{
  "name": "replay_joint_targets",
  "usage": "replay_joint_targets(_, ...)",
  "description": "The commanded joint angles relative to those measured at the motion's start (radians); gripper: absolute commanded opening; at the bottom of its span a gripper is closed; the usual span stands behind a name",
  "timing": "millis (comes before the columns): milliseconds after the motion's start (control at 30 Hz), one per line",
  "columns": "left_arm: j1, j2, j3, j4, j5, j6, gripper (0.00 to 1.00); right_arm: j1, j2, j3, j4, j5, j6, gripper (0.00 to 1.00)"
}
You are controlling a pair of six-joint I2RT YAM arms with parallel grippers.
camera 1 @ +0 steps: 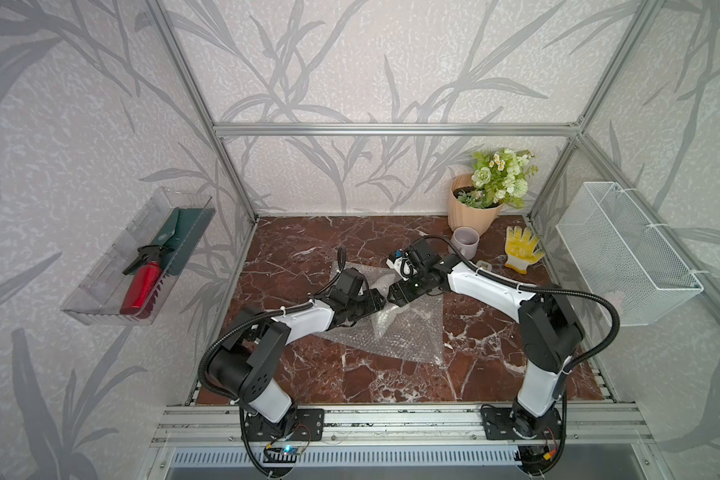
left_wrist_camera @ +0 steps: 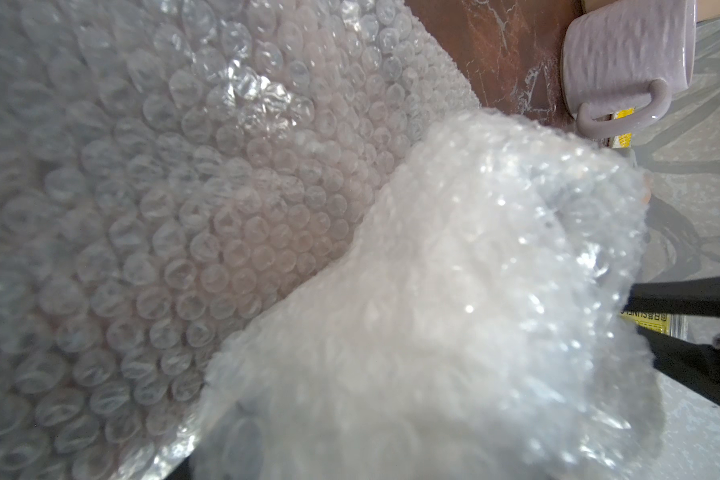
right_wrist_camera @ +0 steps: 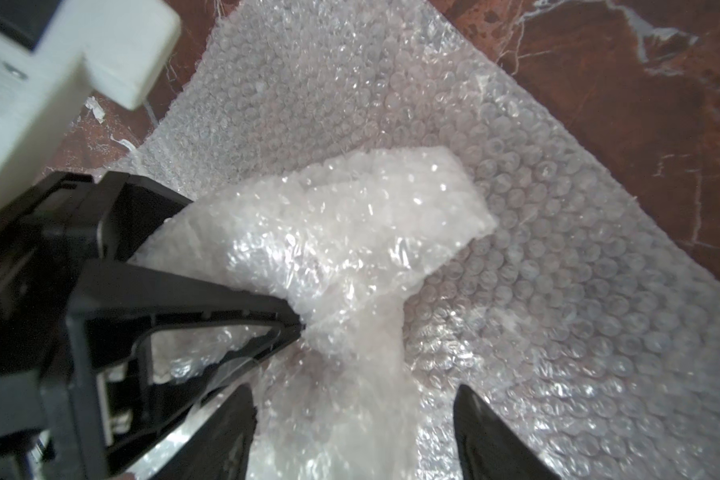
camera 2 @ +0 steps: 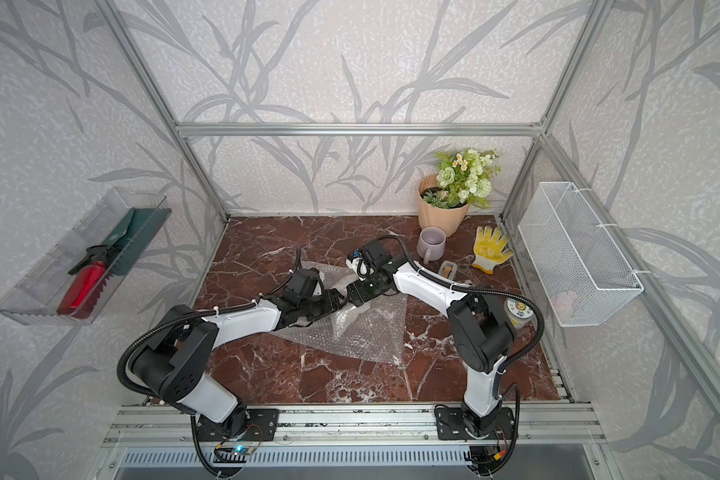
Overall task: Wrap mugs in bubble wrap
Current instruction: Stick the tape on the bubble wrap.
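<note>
Though under clear bubble wrap [right_wrist_camera: 350, 232], contents indistinct.

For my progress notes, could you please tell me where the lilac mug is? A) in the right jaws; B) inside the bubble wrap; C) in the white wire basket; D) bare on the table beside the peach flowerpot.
D: in both top views the lilac mug stands upright and unwrapped beside the peach flowerpot, clear of the bubble wrap.

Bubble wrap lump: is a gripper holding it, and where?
The left gripper pinches the bubble wrap bundle by its crumpled side. The right gripper is open around its other end.
</note>
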Motion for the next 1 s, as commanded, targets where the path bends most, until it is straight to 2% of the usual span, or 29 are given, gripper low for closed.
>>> replay_joint_targets(0, -0.004, 0.040, -0.022, -0.120, -0.020, 0.025, 0.69, -0.001, 0.028, 0.036, -0.015, -0.008, 0.010, 0.74)
replay_joint_targets(700, -0.004, 0.038, -0.020, -0.126, -0.016, 0.027, 0.69, -0.022, 0.111, 0.087, 0.052, 0.017, 0.099, 0.74)
replay_joint_targets(967, -0.003, 0.032, -0.018, -0.137, -0.019, 0.030, 0.69, -0.030, 0.098, 0.079, 0.105, 0.004, 0.134, 0.74)
